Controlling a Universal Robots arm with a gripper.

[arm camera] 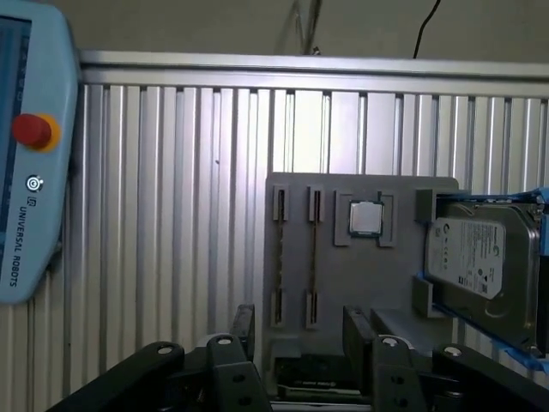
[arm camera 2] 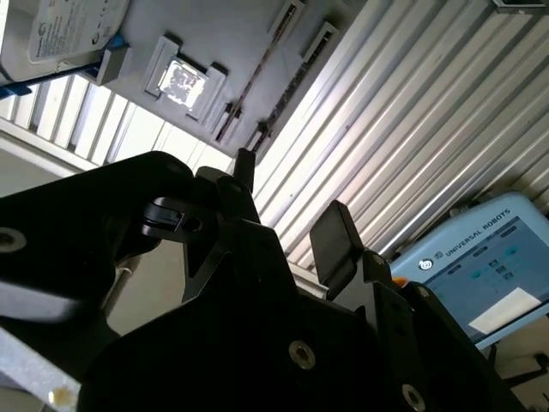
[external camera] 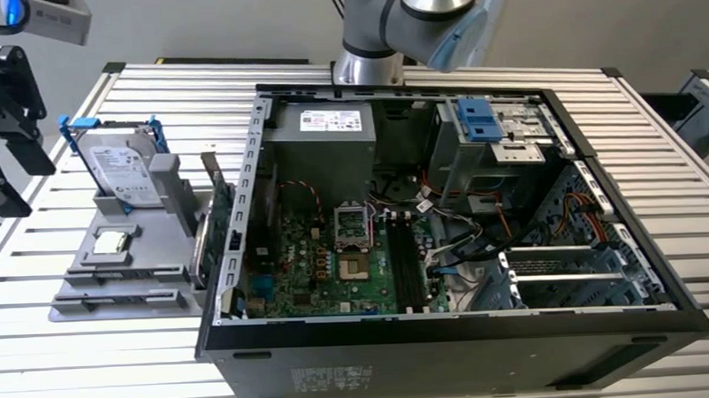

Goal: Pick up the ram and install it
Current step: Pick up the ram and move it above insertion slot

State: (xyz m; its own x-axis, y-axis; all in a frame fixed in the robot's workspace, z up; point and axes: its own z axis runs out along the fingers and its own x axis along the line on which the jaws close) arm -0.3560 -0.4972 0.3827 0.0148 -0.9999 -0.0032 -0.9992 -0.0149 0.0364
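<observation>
First wrist view: gripper (arm camera: 300, 330) spread, nothing between its fingers, hanging over the grey holder tray (arm camera: 377, 275). Ram (arm camera: 313, 257) sits edge-on in a tray slot, untouched. Pickup and install into the computer case (external camera: 454, 333) both not yet done

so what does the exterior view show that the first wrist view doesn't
Exterior view: the open computer case with its motherboard, the arm's base behind it, and a green expansion card standing beside the case.
First wrist view: the open gripper, empty, near the grey tray, a teach pendant, and a thin strip edge-on in the tray's holders, probably the ram.
Both: the grey tray, the hard drive in its blue frame, and the processor chip.
</observation>
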